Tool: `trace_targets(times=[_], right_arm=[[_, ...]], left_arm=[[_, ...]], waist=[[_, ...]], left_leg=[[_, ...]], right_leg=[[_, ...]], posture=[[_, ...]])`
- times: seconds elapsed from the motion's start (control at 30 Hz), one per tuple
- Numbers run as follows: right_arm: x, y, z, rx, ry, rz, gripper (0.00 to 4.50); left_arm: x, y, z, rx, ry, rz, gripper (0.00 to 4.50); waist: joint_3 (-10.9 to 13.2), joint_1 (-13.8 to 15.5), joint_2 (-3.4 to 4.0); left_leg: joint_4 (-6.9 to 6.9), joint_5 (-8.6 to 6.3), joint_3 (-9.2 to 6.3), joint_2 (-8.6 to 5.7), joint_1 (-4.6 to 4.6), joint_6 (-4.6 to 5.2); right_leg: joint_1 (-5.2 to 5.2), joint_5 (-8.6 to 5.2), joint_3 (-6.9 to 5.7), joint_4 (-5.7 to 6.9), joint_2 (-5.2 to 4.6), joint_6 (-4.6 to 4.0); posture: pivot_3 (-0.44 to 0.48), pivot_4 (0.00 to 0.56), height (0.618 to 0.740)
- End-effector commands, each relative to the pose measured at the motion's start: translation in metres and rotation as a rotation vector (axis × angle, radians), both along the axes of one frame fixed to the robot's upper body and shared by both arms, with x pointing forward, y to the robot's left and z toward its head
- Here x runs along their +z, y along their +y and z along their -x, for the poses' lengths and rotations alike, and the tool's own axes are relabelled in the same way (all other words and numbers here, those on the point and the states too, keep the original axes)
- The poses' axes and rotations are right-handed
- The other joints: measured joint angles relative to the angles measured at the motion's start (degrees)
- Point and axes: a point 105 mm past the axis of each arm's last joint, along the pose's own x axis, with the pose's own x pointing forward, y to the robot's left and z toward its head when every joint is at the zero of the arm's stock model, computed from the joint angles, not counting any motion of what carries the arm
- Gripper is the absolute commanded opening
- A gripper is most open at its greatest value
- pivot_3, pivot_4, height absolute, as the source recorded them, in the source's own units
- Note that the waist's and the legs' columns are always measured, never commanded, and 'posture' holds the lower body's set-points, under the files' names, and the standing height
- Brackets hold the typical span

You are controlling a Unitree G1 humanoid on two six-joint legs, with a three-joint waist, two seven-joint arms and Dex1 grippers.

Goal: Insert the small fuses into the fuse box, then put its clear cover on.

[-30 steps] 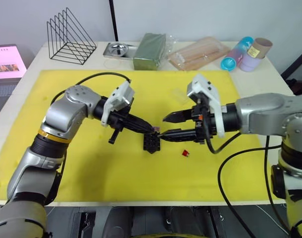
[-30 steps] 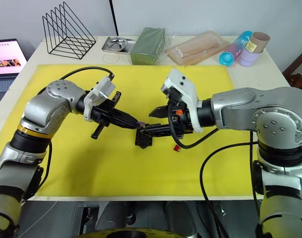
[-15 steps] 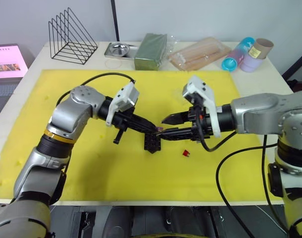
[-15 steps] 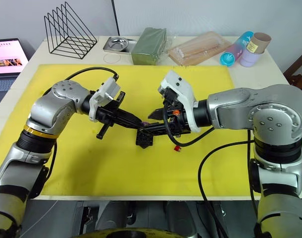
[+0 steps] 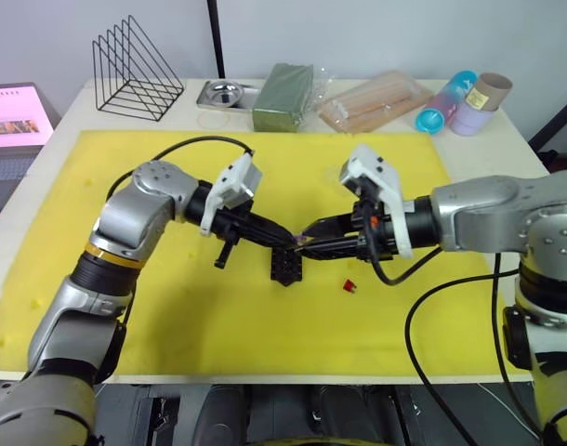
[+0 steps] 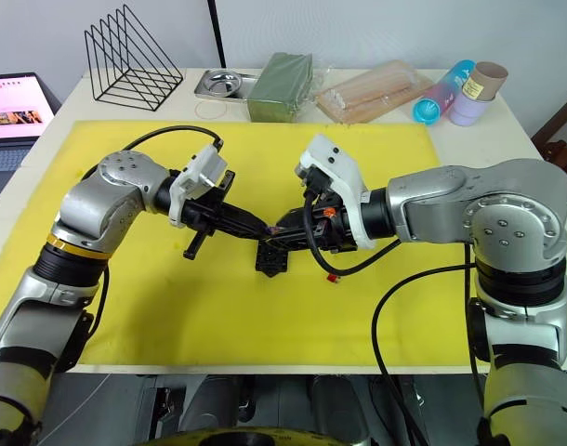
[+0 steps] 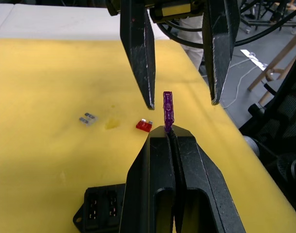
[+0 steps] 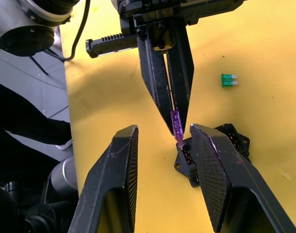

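Left gripper [image 7: 168, 133] pinches purple fuse [image 7: 168, 107] – fuse box [image 7: 103, 209] half hidden

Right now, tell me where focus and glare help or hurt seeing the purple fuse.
Left wrist view: purple fuse crisp between the right gripper fingers; chair background soft. Right wrist view: left gripper sharp, near fingers slightly soft with sheen. Eye views: even light, fuse box tiny.
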Motion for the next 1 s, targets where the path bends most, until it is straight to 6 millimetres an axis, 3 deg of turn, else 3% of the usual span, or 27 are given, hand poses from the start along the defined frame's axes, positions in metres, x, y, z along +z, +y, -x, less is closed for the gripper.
trace_targets(times=[0.03,0.1,0.2,0.33,0.6,0.7,0.8,1.0], right_arm=[[0.008,0.002,0.002,0.01,-0.05,-0.01,1.75],[0.008,0.002,0.002,0.009,-0.051,-0.008,1.75],[0.007,0.002,0.002,0.008,-0.051,-0.007,1.26],[0.008,0.001,0.001,0.005,-0.053,-0.003,0.01],[0.007,0.001,0.001,0.005,-0.061,0.007,0.01],[0.005,0.001,0.001,0.008,-0.07,0.02,0.0],[0.0,0.002,0.001,0.025,-0.117,0.053,0.0],[-0.02,0.01,-0.006,0.108,-0.217,0.104,0.0]], left_arm=[[0.008,-0.001,0.0,-0.006,-0.045,0.021,0.0],[0.008,-0.002,-0.001,-0.006,-0.044,0.022,0.0],[0.007,-0.002,-0.001,-0.006,-0.046,0.023,0.0],[0.005,-0.002,-0.001,-0.006,-0.047,0.019,0.0],[0.0,-0.001,-0.006,0.036,-0.037,-0.019,0.0],[0.001,0.001,-0.011,0.088,-0.008,-0.041,0.63],[0.001,0.009,-0.009,0.102,-0.021,-0.054,1.62],[-0.021,0.051,0.0,0.146,-0.046,-0.176,3.84]], waist=[[0.0,0.0,0.0],[0.0,0.0,0.0],[0.0,0.0,0.0],[0.0,0.0,0.0],[0.0,0.0,0.01],[0.0,0.0,0.01],[0.0,0.0,0.01],[0.0,-0.6,0.05]], left_leg=[[0.01,0.0,0.0,0.0,0.0,0.0],[0.03,0.0,0.0,0.0,-0.01,0.0],[0.04,0.0,0.0,0.0,-0.01,0.0],[0.05,0.0,0.0,0.0,-0.01,0.0],[0.06,0.0,0.0,0.0,-0.01,0.0],[0.07,0.0,-0.01,-0.01,-0.01,0.01],[0.07,-0.01,-0.01,-0.02,-0.01,0.01],[0.07,-0.04,0.0,0.04,0.06,0.07]], right_leg=[[0.0,0.0,0.0,0.01,0.0,0.0],[0.0,0.0,0.0,0.02,0.0,0.0],[0.0,0.0,0.0,0.06,0.0,0.0],[0.0,0.0,0.0,0.07,0.0,0.0],[0.0,0.0,0.0,0.08,0.0,0.0],[0.0,0.0,0.0,0.1,0.0,0.0],[0.0,0.0,0.0,0.11,0.03,0.0],[-0.02,-0.01,0.06,0.13,0.11,-0.01]], posture=[[0.0,0.15,0.74],[0.0,0.15,0.74],[0.0,0.15,0.74],[0.0,0.15,0.74],[0.0,0.15,0.74],[0.0,0.15,0.74],[0.0,0.15,0.74],[0.0,0.15,0.74]])
